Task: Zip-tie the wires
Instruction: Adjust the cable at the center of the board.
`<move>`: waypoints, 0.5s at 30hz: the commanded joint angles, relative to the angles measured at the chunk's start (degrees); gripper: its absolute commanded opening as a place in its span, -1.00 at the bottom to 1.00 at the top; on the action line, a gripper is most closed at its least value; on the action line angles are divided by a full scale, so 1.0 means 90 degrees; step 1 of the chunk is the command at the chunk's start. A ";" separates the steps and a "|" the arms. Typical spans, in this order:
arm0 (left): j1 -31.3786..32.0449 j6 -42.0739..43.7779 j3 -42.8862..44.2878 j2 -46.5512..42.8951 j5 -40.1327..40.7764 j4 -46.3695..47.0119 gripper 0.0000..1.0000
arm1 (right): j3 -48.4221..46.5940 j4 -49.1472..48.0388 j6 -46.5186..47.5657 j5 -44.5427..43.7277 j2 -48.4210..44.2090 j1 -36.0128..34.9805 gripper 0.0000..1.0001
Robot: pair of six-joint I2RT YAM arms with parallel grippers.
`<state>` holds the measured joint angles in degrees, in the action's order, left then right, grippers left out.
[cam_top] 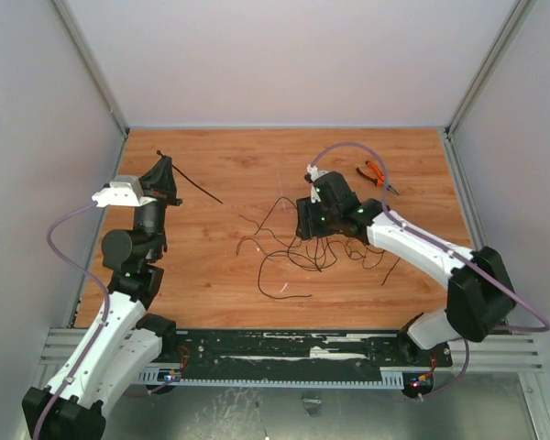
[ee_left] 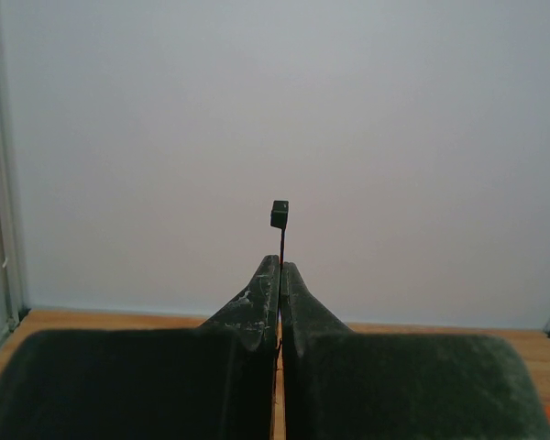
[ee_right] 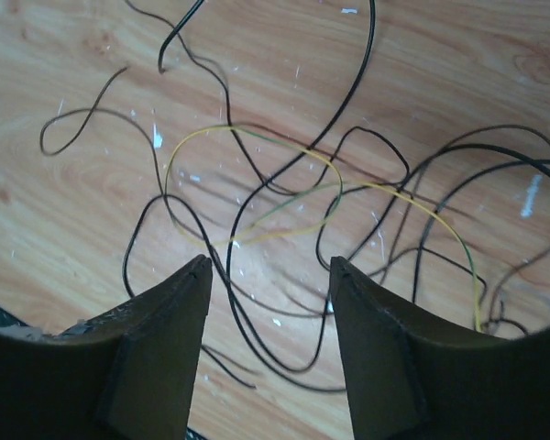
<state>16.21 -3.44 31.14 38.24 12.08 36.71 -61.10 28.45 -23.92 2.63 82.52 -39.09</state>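
Note:
The wires (cam_top: 289, 247) lie as a loose tangle of thin black strands in the middle of the wooden table. In the right wrist view the wires (ee_right: 367, 137) loop over the wood, with one yellow-green strand (ee_right: 257, 133) among them. My right gripper (cam_top: 310, 225) hovers over the tangle's far side; the right gripper (ee_right: 270, 266) is open, and the strands below its fingers are not gripped. My left gripper (cam_top: 165, 167) is raised at the table's far left. The left gripper (ee_left: 280, 266) is shut on a black zip tie (ee_left: 280, 214), whose head sticks up past the fingertips. The zip tie (cam_top: 200, 190) trails its tail to the right.
Orange-handled pliers (cam_top: 376, 175) lie at the far right of the table, just behind the right arm. Grey walls enclose the table on three sides. A black rail (cam_top: 284, 353) runs along the near edge between the arm bases.

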 commanded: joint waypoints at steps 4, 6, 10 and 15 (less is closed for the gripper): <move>-0.0053 0.0193 -0.0001 -0.0013 -0.0198 0.0063 -1.00 | -0.0082 -0.0655 -0.0320 -0.0160 0.0976 0.0098 -0.01; -0.0053 0.0180 -0.0005 -0.0037 -0.0235 0.0059 -1.00 | -0.0068 -0.0653 -0.0347 -0.0268 0.1096 0.0095 -0.03; -0.0052 0.0115 0.0000 -0.0031 -0.0315 0.0087 -1.00 | 0.0003 -0.0641 -0.0378 -0.0398 0.1241 0.0095 -0.04; -0.0053 0.0124 -0.0002 -0.0029 -0.0336 0.0083 -1.00 | 0.0169 -0.0828 -0.0441 -0.0323 0.1429 0.0097 -0.07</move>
<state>16.21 -2.81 31.16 38.39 9.80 36.64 -60.99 23.83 -26.65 1.04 93.86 -38.50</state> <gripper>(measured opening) 0.014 0.472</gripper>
